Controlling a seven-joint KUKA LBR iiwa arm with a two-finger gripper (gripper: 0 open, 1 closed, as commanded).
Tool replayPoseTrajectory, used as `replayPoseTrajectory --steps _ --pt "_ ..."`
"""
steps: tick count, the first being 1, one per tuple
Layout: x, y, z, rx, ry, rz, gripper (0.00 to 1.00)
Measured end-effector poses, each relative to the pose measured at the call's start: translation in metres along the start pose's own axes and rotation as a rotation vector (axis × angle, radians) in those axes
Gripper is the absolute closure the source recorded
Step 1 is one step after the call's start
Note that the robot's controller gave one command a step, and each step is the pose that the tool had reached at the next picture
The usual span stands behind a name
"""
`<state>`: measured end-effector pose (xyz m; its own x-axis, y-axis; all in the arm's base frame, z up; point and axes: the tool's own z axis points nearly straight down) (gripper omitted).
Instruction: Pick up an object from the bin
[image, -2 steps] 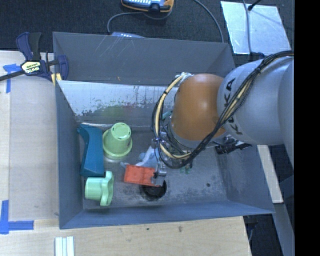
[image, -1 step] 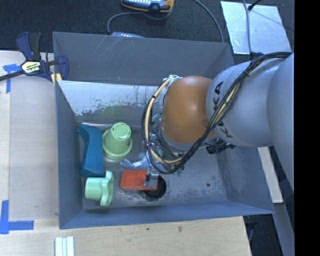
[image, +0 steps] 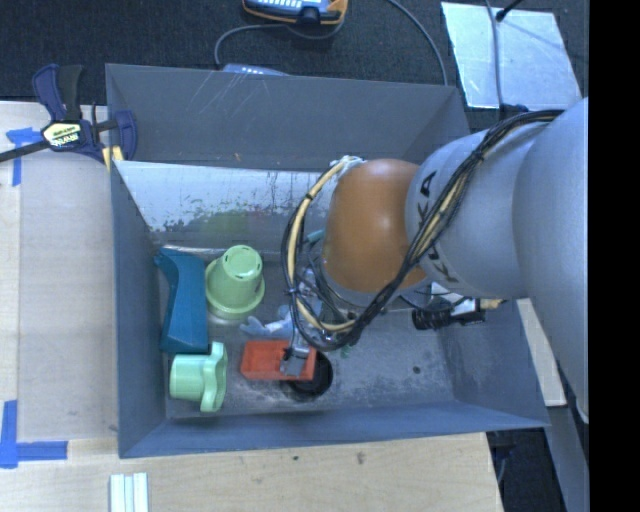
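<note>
One green cup, one green spool, one blue piece, one red block by gripper, grip unclear.

The grey arm reaches in from the right and bends steeply down, with its orange wrist cover directly above the gripper. Yellow and black cables loop off the cover's left side and bunch just above the gripper.
</note>
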<state>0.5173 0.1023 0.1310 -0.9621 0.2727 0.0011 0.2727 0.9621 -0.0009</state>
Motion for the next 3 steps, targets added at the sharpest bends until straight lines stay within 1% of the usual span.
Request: replayPoseTrajectory --steps 1,2,3 --pt "-0.006 0.009 0.025 0.001 0.003 -0.022 0.0" --pt "-0.002 0.019 0.053 -0.009 -0.009 -0.032 1.0" --pt "-0.001 0.017 0.057 -0.006 -0.007 -0.031 1.0"
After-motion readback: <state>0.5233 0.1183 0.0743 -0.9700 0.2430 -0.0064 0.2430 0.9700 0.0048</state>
